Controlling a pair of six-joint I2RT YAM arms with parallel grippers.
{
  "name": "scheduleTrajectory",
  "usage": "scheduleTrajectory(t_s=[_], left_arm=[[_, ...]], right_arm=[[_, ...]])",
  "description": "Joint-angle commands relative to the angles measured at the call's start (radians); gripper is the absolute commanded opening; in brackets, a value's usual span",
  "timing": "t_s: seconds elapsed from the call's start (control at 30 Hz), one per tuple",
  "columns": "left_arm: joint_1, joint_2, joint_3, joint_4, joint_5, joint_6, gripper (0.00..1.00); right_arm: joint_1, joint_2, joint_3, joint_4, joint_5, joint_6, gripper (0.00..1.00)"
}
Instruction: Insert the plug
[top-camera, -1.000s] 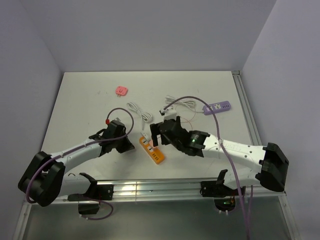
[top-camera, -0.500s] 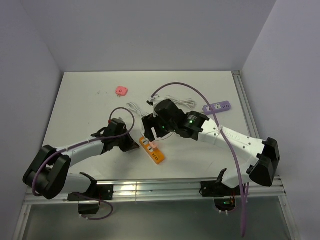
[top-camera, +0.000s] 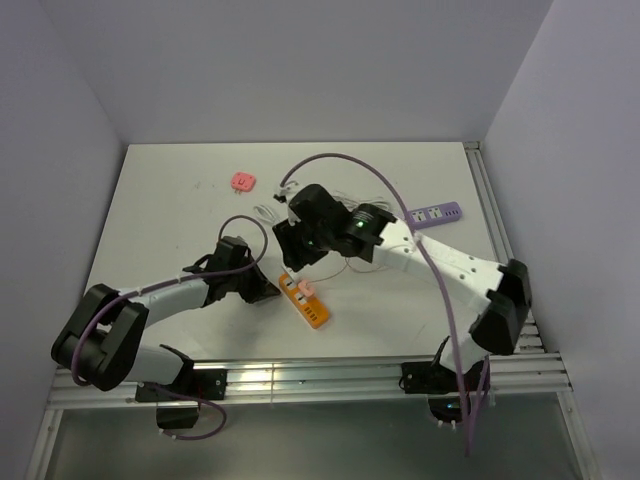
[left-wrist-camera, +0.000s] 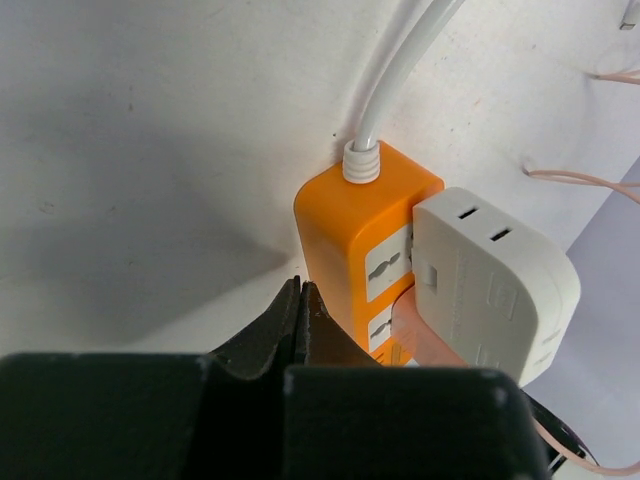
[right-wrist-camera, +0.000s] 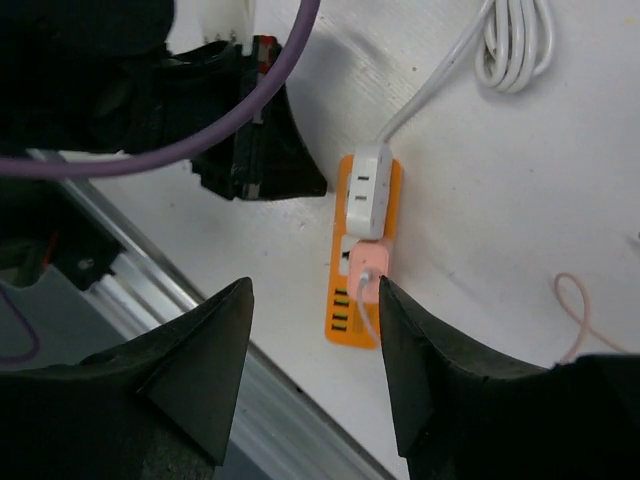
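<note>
An orange power strip (top-camera: 306, 302) lies near the table's front middle. A white adapter (left-wrist-camera: 495, 285) and a pink plug (right-wrist-camera: 364, 270) with a thin cord sit in its sockets. The strip also shows in the right wrist view (right-wrist-camera: 362, 290) and the left wrist view (left-wrist-camera: 355, 235). My left gripper (left-wrist-camera: 300, 300) is shut and empty, its tips resting on the table just left of the strip. My right gripper (right-wrist-camera: 315, 300) is open and empty, raised above the strip and behind it in the top view (top-camera: 293, 248).
A coiled white cable (top-camera: 280, 222) runs from the strip toward the back. A purple power strip (top-camera: 433, 214) lies at the back right, a small pink adapter (top-camera: 243, 180) at the back left. A metal rail (top-camera: 300, 378) lines the table's front edge.
My right gripper has let go of the pink plug, now seated in the strip, and has risen and moved back and to the left. My left gripper stays beside the strip.
</note>
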Motion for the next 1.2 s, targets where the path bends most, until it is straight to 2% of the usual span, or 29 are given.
scheduleTrajectory(t_s=[0.0,0.23,0.6,0.93,1.17], left_arm=[[0.004,0.01,-0.015,0.054,0.039,-0.032,0.0],[0.014,-0.017,-0.041,0.046,0.027,-0.052,0.0],[0.041,0.032,-0.072,0.128,0.093,-0.088,0.0],[0.049,0.052,-0.073,0.143,0.102,-0.089,0.0],[0.047,0.053,-0.072,0.16,0.105,-0.098,0.0]], right_arm=[[-0.01,0.11,0.043,-0.076,-0.017,-0.065,0.6],[-0.014,0.19,0.012,-0.009,-0.072,-0.055,0.61],[-0.015,0.319,0.084,-0.013,0.078,-0.045,0.54],[-0.015,0.371,0.136,-0.013,0.103,-0.059,0.53],[-0.014,0.396,0.159,-0.018,0.086,-0.045,0.46]])
